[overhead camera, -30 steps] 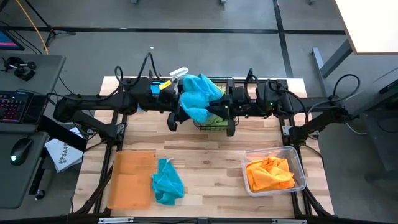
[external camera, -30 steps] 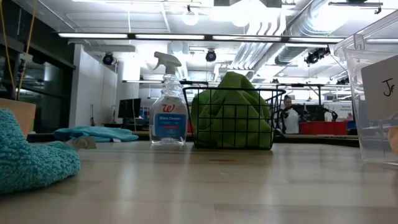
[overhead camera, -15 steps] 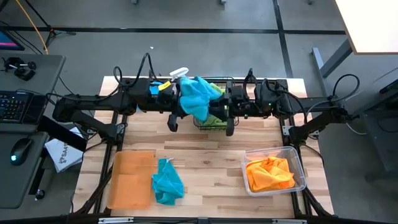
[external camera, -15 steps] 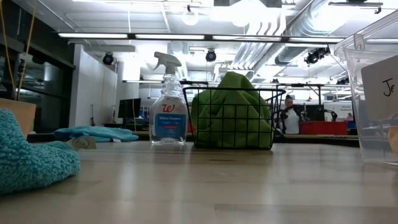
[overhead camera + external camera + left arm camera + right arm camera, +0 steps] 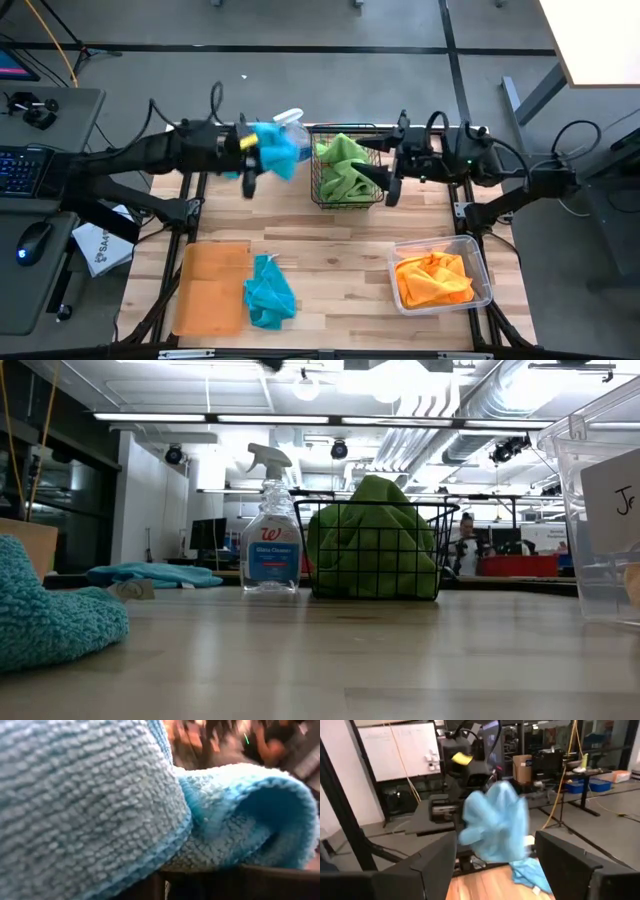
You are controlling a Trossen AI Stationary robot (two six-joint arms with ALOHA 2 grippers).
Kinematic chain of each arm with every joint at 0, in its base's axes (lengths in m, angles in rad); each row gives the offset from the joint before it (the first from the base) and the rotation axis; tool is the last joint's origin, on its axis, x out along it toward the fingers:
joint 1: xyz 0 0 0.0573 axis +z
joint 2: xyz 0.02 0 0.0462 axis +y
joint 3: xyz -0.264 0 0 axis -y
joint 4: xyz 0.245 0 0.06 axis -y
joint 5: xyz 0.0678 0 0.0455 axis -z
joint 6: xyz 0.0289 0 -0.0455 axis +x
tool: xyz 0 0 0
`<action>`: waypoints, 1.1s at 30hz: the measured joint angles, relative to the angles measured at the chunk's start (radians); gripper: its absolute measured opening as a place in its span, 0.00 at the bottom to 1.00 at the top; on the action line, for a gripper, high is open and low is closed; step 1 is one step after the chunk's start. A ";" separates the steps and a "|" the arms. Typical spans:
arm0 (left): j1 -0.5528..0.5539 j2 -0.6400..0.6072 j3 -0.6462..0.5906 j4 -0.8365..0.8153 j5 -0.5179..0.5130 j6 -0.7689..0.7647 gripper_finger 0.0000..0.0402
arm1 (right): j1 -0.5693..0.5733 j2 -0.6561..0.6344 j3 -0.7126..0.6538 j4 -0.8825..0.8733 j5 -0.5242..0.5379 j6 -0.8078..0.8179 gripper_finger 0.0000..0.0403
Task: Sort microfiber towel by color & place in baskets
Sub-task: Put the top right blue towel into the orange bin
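Spray bottle (image 5: 270,525): I'm seeing it standing upright at centre-left of the low view, blue label on the front, white trigger head on top.
Table (image 5: 340,255): I'm looking down on pale wood planks filling the middle of the high view.
Keyboard (image 5: 22,170): lying at the left edge.
Mouse (image 5: 33,240): sitting below the keyboard, glowing blue.
Person (image 5: 465,545): standing far back, right of centre.

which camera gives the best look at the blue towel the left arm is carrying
The right wrist view: the whole blue towel hangs from the left pincer. The high view shows it small, near the spray bottle. The left wrist view shows only close-up fabric. The low view misses it.
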 joint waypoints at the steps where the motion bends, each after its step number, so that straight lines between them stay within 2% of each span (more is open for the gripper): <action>1: -0.023 -0.008 0.000 -0.070 0.034 -0.058 0.06 | 0.000 -0.004 0.000 -0.017 0.014 -0.004 0.67; 5: -0.190 0.009 0.000 -0.336 0.188 -0.313 0.06 | -0.002 -0.003 0.000 -0.098 0.089 -0.027 0.67; 9: -0.435 0.052 0.000 -0.496 0.236 -0.592 0.06 | -0.021 0.002 0.000 -0.180 0.107 -0.020 0.67; 13: -0.678 0.098 -0.055 -0.525 0.230 -0.845 0.06 | -0.054 0.009 0.000 -0.264 0.110 0.030 0.67; 17: -0.847 0.147 -0.154 -0.498 0.211 -1.037 0.06 | -0.086 0.013 0.000 -0.321 0.111 0.059 0.67; 20: -0.912 0.189 -0.224 -0.447 0.175 -1.067 0.06 | -0.107 0.021 0.000 -0.338 0.096 0.061 0.67; 25: -0.943 0.265 -0.298 -0.426 0.189 -1.038 0.07 | -0.131 0.028 0.000 -0.342 0.059 0.062 0.67; 33: -0.955 0.309 -0.316 -0.431 0.296 -0.956 0.35 | -0.133 0.029 0.000 -0.353 0.053 0.062 0.67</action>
